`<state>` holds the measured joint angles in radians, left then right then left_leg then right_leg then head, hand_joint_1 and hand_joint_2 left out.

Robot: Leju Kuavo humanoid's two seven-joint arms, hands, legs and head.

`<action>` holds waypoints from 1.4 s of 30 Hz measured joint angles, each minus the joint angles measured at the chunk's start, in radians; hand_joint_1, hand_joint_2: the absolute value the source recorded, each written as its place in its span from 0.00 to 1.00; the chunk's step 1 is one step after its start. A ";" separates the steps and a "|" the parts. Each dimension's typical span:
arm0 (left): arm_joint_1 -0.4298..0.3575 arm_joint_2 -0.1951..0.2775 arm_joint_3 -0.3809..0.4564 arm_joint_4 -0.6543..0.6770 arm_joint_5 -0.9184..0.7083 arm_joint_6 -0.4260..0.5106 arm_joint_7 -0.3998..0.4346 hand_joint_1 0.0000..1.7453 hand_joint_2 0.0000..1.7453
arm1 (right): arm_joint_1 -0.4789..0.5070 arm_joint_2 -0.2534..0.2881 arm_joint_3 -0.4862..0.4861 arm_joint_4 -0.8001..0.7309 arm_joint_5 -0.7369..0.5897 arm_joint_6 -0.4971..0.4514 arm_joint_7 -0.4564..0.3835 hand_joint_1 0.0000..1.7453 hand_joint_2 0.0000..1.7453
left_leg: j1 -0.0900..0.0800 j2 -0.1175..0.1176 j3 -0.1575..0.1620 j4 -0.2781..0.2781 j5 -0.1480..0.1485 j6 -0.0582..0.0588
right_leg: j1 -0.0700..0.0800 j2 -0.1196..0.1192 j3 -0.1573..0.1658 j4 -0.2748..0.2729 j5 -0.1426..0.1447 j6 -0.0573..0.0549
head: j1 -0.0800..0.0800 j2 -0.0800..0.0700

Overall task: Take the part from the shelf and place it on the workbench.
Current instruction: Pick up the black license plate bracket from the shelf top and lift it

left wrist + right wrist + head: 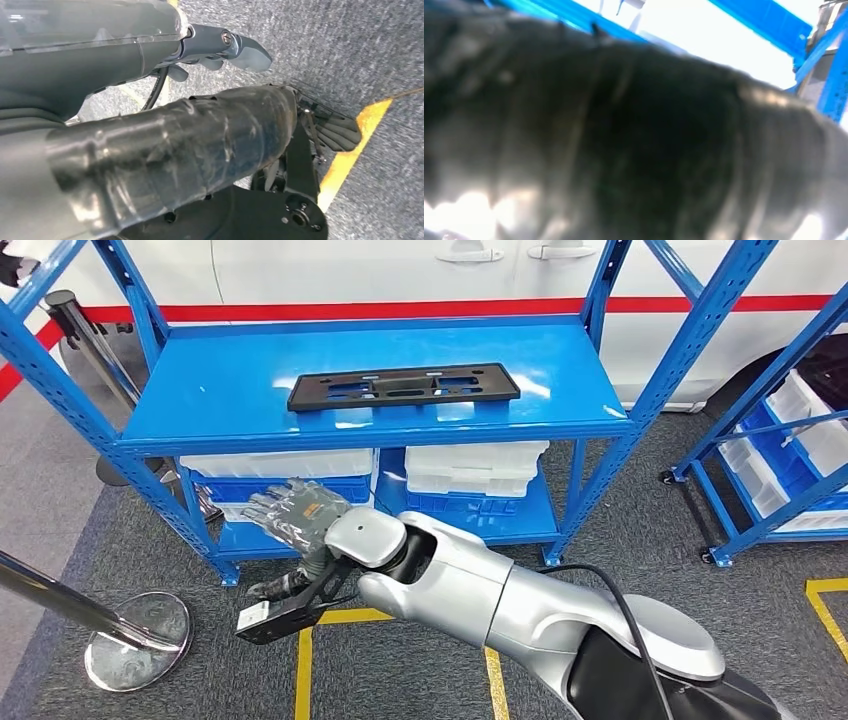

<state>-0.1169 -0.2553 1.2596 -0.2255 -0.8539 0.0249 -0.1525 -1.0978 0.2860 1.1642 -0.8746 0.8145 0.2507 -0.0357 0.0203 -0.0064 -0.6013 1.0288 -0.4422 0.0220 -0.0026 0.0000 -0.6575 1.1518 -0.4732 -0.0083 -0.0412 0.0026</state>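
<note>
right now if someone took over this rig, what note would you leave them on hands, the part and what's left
Right hand: raised in front of the blue shelf, below its top deck, fingers spread, holding nothing.
Left hand: hanging low over the grey carpet beside a yellow floor line, nothing seen in it; whether the fingers are apart or curled is unclear.
Black plastic part: lying flat on the shelf's top deck, untouched.
Done: nothing yet beyond facing the shelf.
Left: reach up, grip the part, lift it off, carry it to the workbench and set it down.
</note>
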 joint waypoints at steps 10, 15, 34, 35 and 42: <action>-0.002 -0.003 0.013 0.004 0.005 -0.024 -0.021 0.00 0.00 | -0.067 0.050 0.080 0.129 -0.045 -0.025 0.121 0.00 0.00 | 0.002 0.001 -0.089 0.196 -0.111 -0.043 | 0.000 -0.003 0.056 -0.130 0.040 -0.036 | -0.002 0.000; 0.000 -0.003 0.027 0.005 0.009 -0.026 -0.027 0.00 0.00 | -0.067 0.053 0.096 0.183 -0.046 -0.047 0.130 0.00 0.00 | 0.006 0.003 -0.052 0.121 -0.036 -0.051 | -0.002 -0.001 0.054 -0.118 0.034 -0.031 | -0.002 0.000; -0.006 -0.010 0.028 0.010 -0.035 0.013 -0.009 0.00 0.00 | -0.089 0.057 0.099 0.271 -0.039 -0.074 0.210 0.00 0.00 | -0.001 0.001 0.005 -0.004 -0.007 -0.020 | 0.012 0.002 0.033 -0.105 0.037 -0.014 | 0.000 0.000; -0.007 -0.010 0.027 0.010 -0.035 0.013 -0.009 0.00 0.00 | -0.089 0.057 0.099 0.274 -0.039 -0.074 0.210 0.00 0.00 | 0.000 0.001 0.005 -0.005 -0.007 -0.025 | 0.011 0.003 0.034 -0.109 0.038 -0.016 | 0.000 0.000; -0.006 -0.009 0.027 0.010 -0.059 0.019 -0.001 0.00 0.00 | -0.080 0.060 0.099 0.283 -0.036 -0.079 0.214 0.00 0.00 | 0.002 0.003 -0.118 0.257 -0.128 -0.050 | 0.004 -0.001 0.048 -0.127 0.043 -0.037 | -0.001 0.000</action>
<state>-0.1227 -0.2647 1.2868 -0.2155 -0.9130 0.0439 -0.1535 -1.1783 0.3461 1.2634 -0.5911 0.7789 0.1716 0.1778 0.0222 -0.0035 -0.7195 1.2857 -0.5706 -0.0275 0.0014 -0.0005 -0.6096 1.0244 -0.4303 -0.0453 -0.0423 0.0027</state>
